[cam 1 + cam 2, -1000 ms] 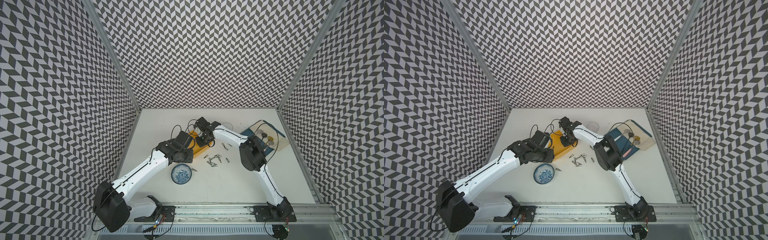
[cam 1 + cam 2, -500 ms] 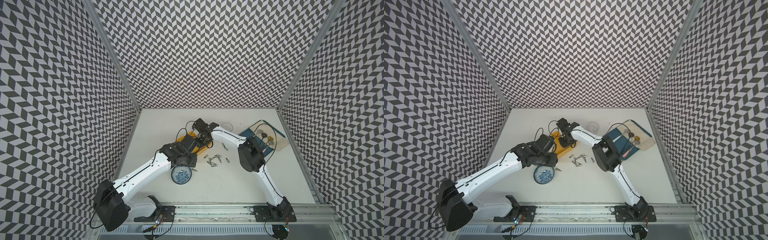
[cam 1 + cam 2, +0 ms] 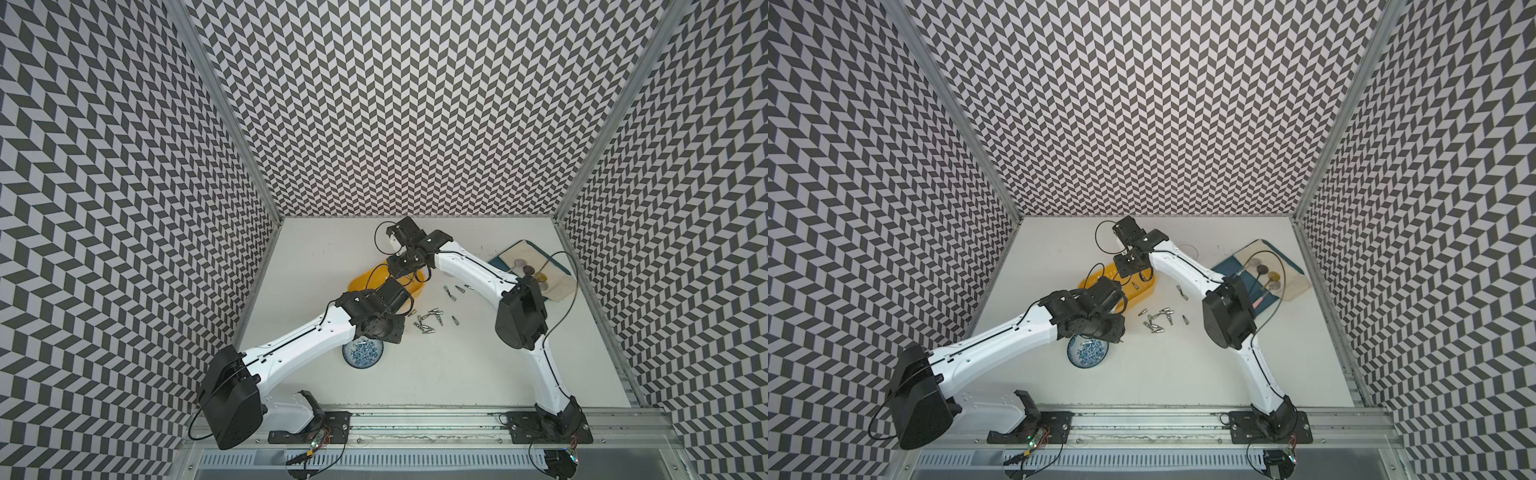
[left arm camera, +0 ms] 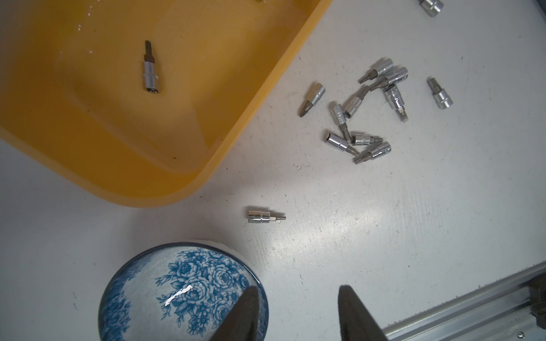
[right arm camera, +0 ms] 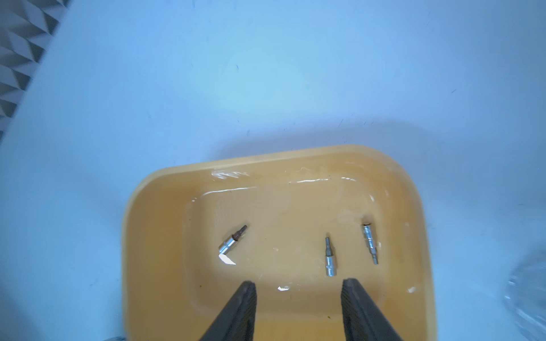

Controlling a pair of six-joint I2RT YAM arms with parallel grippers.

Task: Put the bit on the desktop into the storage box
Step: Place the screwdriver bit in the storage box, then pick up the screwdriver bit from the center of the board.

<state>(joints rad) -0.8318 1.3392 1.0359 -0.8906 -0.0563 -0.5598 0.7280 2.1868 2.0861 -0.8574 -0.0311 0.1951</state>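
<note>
1. In both top views the left arm stretches low from the near rail toward the middle of the desk. Its wrist is bent down between the yellow storage box and the blue-patterned bowl. The right arm rises to a raised elbow, then reaches back and across, so its wrist hangs over the far end of the box. Loose bits lie scattered on the desk just beside the box, between the two arms.

2. In the left wrist view the left gripper is spread with nothing between its fingers, and one finger hangs over the bowl's rim. A lone bit lies flat on the desk between the bowl and a corner of the box. One more bit rests inside.

3. In the right wrist view the right gripper is spread and empty, poised above the storage box. Three bits lie apart on its floor.
</note>
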